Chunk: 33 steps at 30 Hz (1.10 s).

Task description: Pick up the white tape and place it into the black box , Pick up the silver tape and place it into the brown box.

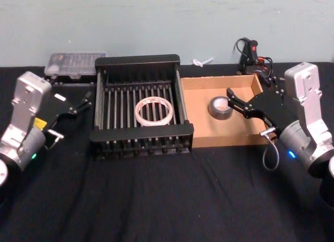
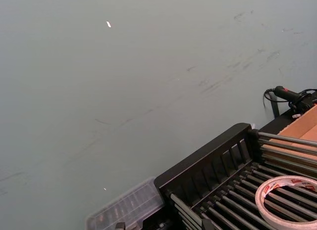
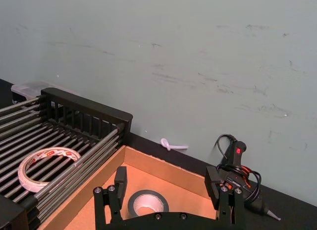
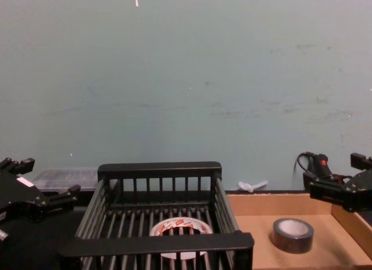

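The white tape [image 1: 154,111] lies flat on the barred floor of the black box [image 1: 140,141], near the middle and slightly toward 3 o'clock. In the chest view the roll [image 4: 181,230] shows through the front bars, its red print visible on the inner ring. The silver tape [image 1: 220,107] lies flat in the brown box [image 1: 223,141], in that tray's 9 o'clock half, close to the wall it shares with the crate. The two boxes stand side by side, touching, the brown one at 3 o'clock of the black one.

The right tool [image 1: 233,100] hovers over the brown box just at 3 o'clock of the silver tape, open and holding nothing; in the right wrist view its spread fingers [image 3: 120,176] stand either side of the roll [image 3: 147,204] without touching it. The left tool [image 1: 83,102] sits over the table [image 1: 167,200] at 9 o'clock of the black box, also open and empty.

A clear plastic case [image 1: 74,63] rests at 11 o'clock behind the crate, and a black glue gun [image 1: 251,50] with its cord lies at 1 o'clock behind the tray.
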Each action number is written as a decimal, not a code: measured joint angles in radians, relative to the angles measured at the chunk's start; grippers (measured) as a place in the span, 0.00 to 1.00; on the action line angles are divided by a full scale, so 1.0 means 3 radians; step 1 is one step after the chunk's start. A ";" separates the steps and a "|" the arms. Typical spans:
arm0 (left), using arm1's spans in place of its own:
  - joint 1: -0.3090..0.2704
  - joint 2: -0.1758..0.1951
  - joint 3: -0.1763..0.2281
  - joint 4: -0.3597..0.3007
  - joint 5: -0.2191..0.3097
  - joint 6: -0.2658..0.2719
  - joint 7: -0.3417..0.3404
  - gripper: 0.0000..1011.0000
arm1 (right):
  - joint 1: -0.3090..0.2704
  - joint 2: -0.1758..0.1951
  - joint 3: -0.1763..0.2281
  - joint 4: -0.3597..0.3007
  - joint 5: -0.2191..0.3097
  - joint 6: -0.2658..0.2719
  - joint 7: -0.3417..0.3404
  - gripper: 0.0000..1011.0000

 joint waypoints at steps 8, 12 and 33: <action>0.0000 0.0000 0.0000 0.0000 0.0000 0.0000 0.0000 0.99 | 0.0000 0.0000 0.0000 0.0000 0.0000 0.0000 0.0000 0.99; 0.0000 0.0000 0.0000 0.0000 0.0000 0.0000 0.0000 0.99 | 0.0000 0.0000 0.0000 0.0000 0.0000 0.0000 0.0000 0.99; 0.0000 0.0000 0.0000 0.0000 0.0000 0.0000 0.0000 0.99 | 0.0000 0.0000 0.0000 0.0000 0.0000 0.0000 0.0000 0.99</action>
